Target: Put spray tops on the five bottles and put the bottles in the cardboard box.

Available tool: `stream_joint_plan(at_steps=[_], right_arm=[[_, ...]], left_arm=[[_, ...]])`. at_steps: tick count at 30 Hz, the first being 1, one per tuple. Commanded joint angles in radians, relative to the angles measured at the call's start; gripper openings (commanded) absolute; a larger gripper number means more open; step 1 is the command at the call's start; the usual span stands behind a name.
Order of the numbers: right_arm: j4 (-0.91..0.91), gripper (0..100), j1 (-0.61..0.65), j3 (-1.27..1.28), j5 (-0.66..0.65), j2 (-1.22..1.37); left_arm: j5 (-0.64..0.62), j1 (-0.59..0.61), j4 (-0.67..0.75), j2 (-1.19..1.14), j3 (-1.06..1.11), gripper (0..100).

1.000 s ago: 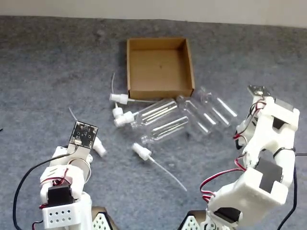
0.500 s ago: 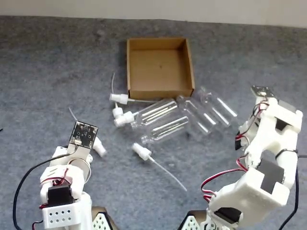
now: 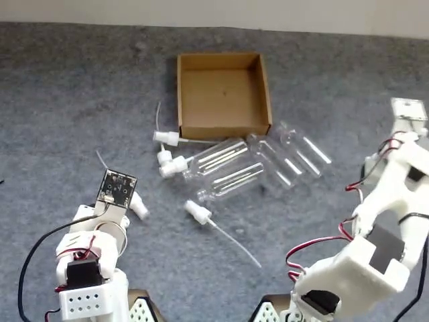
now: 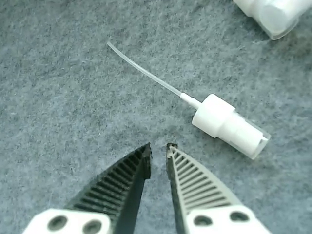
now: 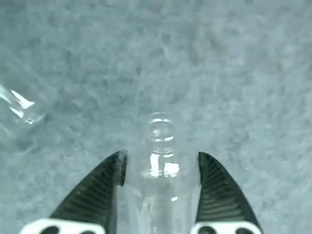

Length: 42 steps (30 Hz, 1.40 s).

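Several clear bottles (image 3: 231, 181) lie uncapped on the grey carpet just in front of the open cardboard box (image 3: 256, 67). White spray tops (image 3: 199, 211) with thin tubes lie scattered to their left. My right gripper (image 5: 161, 156) is shut on a clear bottle (image 5: 161, 136), neck pointing away, held above the carpet at the far right; the right arm (image 3: 395, 174) stands there. My left gripper (image 4: 158, 147) is shut with nothing in it, just short of a spray top (image 4: 226, 126) and its tube.
The box is empty, with bare carpet behind and beside it. Another bottle end (image 5: 14, 112) shows near the right gripper. A second white spray top (image 4: 270, 14) lies beyond the left gripper. The left arm (image 3: 100, 248) sits at the near left.
The right arm has swung away to the right and toward the far side, clear of the bottle cluster. The left arm and the loose parts have not moved.
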State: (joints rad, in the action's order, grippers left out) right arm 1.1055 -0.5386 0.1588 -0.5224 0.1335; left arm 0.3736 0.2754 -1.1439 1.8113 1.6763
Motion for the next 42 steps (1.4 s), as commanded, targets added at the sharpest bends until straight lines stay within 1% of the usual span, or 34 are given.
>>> stream_joint_plan(at_steps=[1,3,5,7,15,18,21,24,28,30,34,35,37,40,42], right_arm=[[-0.071,6.7,0.042,0.027,0.017,-0.008],[-0.065,10.7,0.064,0.058,0.017,-0.008],[-0.035,17.6,0.082,0.088,0.015,-0.008],[-0.016,22.6,0.09,0.097,-0.012,-0.01],[-0.004,23.1,0.093,0.105,-0.035,-0.01],[-0.002,23.1,0.09,0.108,-0.095,-0.01],[-0.004,23.4,0.088,0.145,-0.106,-0.01],[-0.007,23.5,0.097,0.186,-0.146,-0.01],[-0.012,23.1,0.093,0.209,-0.152,-0.01],[-0.012,19.8,0.09,0.208,-0.15,-0.01],[-0.004,2.4,0.09,0.206,-0.147,-0.016],[0.004,0.0,0.09,0.206,-0.147,-0.019],[0.05,0.7,0.088,0.188,-0.146,-0.021],[0.108,0.3,0.093,0.111,-0.107,-0.064],[0.114,0.3,0.097,0.09,-0.087,-0.128]], left_arm=[[0.009,-0.019,-0.005,0.004,0.019,3],[0.009,-0.019,-0.005,0.004,0.019,3],[0.009,-0.019,-0.005,0.004,0.019,3],[0.009,-0.019,-0.005,0.004,0.019,3],[0.009,-0.019,-0.005,0.004,0.019,3],[0.009,-0.019,-0.006,0.004,0.019,3],[0.009,-0.019,-0.006,0.004,0.019,3],[0.009,-0.019,-0.006,0.004,0.019,3],[0.009,-0.019,-0.006,0.004,0.019,3],[0.009,-0.019,-0.006,0.004,0.019,3],[0.009,-0.016,-0.005,0.004,0.019,2],[0.009,-0.015,0.002,0.008,0.019,2],[0.011,-0.013,0.003,0.008,0.019,2],[0.091,-0.013,-0.006,0.004,-0.01,3],[0.114,-0.012,-0.034,0.002,-0.047,3]])
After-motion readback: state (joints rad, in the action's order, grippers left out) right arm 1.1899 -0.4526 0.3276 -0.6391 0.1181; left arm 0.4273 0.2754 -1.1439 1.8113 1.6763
